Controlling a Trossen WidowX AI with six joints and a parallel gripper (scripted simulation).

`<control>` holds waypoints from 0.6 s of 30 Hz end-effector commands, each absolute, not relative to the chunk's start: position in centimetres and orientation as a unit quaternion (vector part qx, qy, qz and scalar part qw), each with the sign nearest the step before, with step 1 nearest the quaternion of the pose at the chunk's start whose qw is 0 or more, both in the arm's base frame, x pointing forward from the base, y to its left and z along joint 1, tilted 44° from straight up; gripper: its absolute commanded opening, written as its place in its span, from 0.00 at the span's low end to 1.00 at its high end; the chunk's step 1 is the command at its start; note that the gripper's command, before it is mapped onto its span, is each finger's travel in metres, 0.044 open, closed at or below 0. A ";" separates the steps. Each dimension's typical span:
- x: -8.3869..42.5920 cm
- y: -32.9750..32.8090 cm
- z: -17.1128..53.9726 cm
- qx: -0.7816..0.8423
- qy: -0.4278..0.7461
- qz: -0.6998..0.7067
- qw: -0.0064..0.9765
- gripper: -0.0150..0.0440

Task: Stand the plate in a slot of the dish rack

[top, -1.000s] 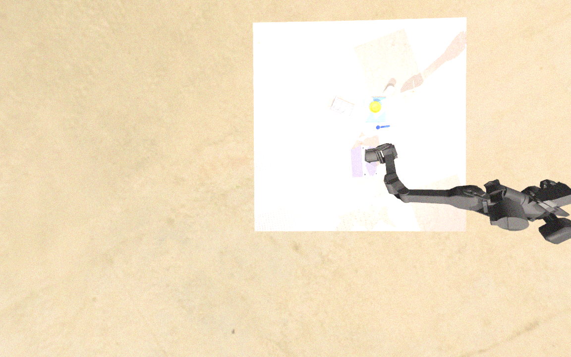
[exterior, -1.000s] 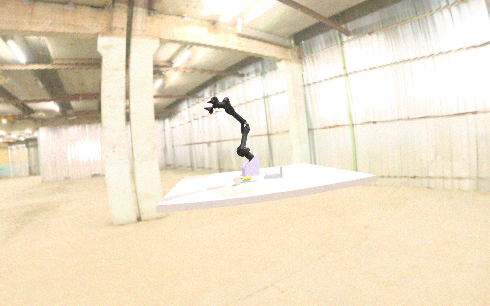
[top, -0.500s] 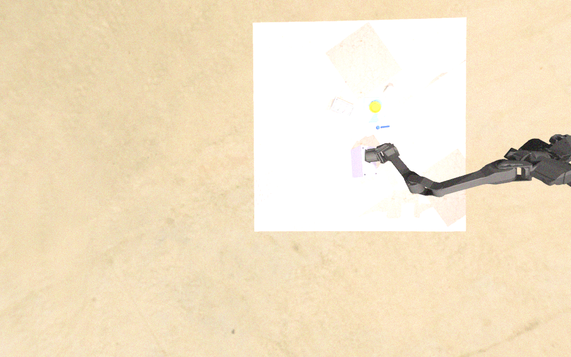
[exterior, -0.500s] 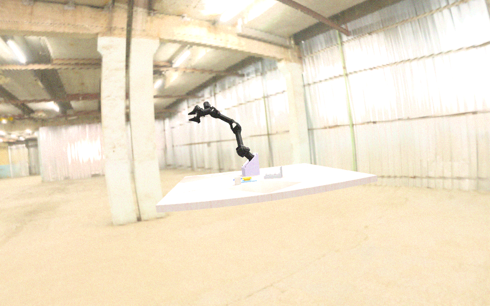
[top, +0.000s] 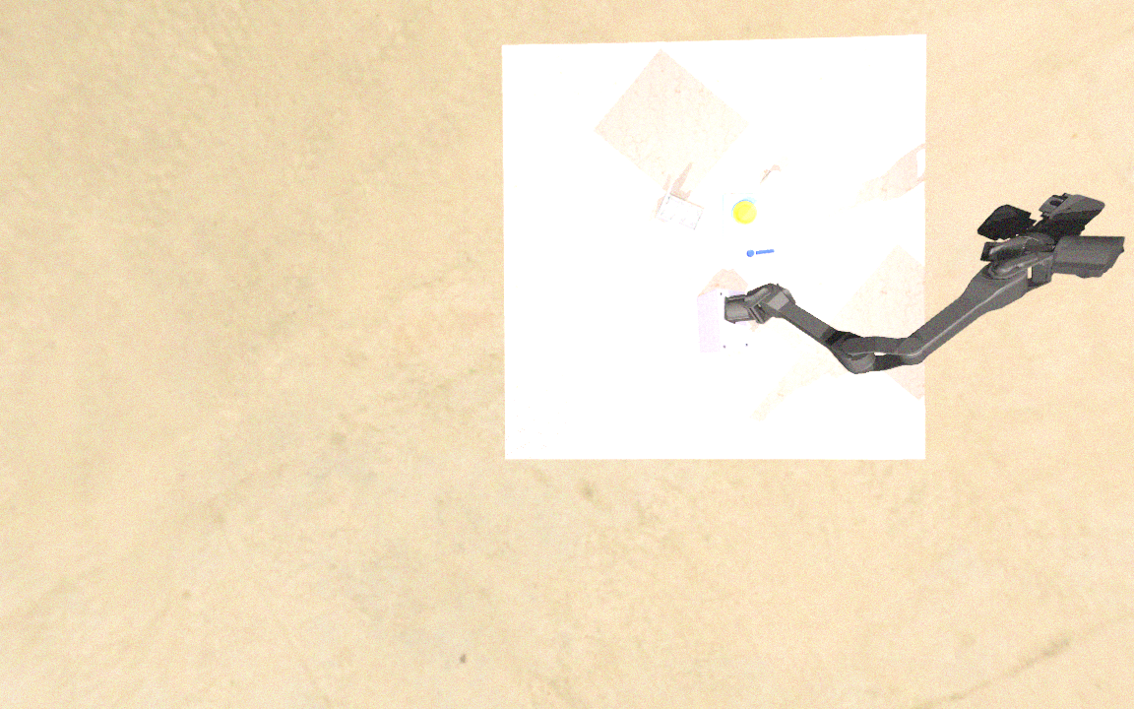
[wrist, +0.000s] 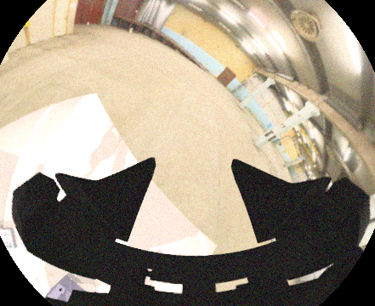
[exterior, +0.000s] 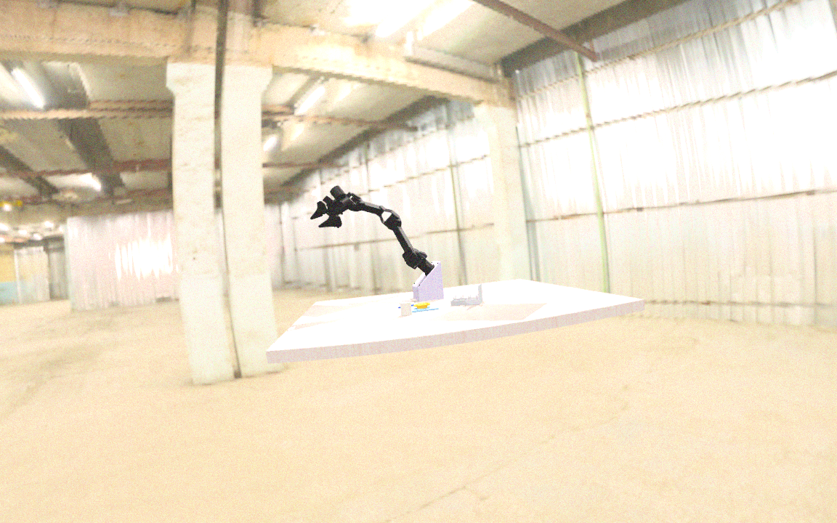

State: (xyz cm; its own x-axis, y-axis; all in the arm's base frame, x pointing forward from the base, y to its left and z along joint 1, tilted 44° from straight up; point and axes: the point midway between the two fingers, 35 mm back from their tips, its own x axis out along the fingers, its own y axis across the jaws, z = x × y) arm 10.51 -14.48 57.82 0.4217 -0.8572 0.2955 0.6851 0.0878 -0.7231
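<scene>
The round yellow plate [top: 743,211] [exterior: 421,305] lies on a pale blue mat on the white table. The dish rack [top: 679,211] [exterior: 466,300] stands beside it, pale grey with a taller part at one end. Its slots are too small to make out, and no plate shows standing in it. My gripper [top: 1035,220] [exterior: 314,221] [wrist: 194,162] is open, with nothing between its fingers. It is high in the air, beyond the table's right edge in the top view and far from plate and rack. The plate does not show in the wrist view.
A blue spoon-like tool [top: 763,252] lies between the plate and the arm's lavender base [top: 710,326] [exterior: 430,286] [wrist: 60,290]. A small pale block or cup [exterior: 405,308] stands near the plate. The white table [top: 571,353] [exterior: 564,305] bears faint shadows.
</scene>
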 end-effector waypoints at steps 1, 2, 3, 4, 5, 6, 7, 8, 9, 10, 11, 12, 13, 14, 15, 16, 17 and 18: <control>14.9 -15.3 55.3 -0.414 0.128 -0.489 0.757 0.93; 15.8 -15.5 54.7 -0.411 0.135 -0.481 0.763 0.93; 16.8 -15.6 54.0 -0.408 0.142 -0.473 0.768 0.93; 17.9 -15.8 53.2 -0.404 0.151 -0.464 0.774 0.93; 19.1 -15.9 52.3 -0.400 0.162 -0.453 0.780 0.93; 20.2 -16.0 51.3 -0.396 0.172 -0.443 0.786 0.93; 21.4 -16.1 50.3 -0.392 0.183 -0.433 0.791 0.93; 22.5 -16.1 49.2 -0.388 0.193 -0.423 0.796 0.93; 23.5 -16.1 48.2 -0.384 0.204 -0.413 0.800 0.93; 24.5 -16.1 47.1 -0.380 0.215 -0.404 0.804 0.93; 25.5 -16.0 46.0 -0.376 0.226 -0.394 0.808 0.93; 26.5 -16.0 44.9 -0.371 0.237 -0.385 0.811 0.93; 27.3 -15.8 43.8 -0.367 0.249 -0.376 0.814 0.93; 28.3 -15.7 42.5 -0.363 0.261 -0.366 0.816 0.93; 29.3 -15.5 41.1 -0.358 0.274 -0.355 0.819 0.93; 30.3 -15.2 39.8 -0.354 0.287 -0.345 0.821 0.93; 31.1 -14.9 38.4 -0.349 0.300 -0.336 0.822 0.93; 31.9 -14.6 37.0 -0.345 0.313 -0.326 0.823 0.93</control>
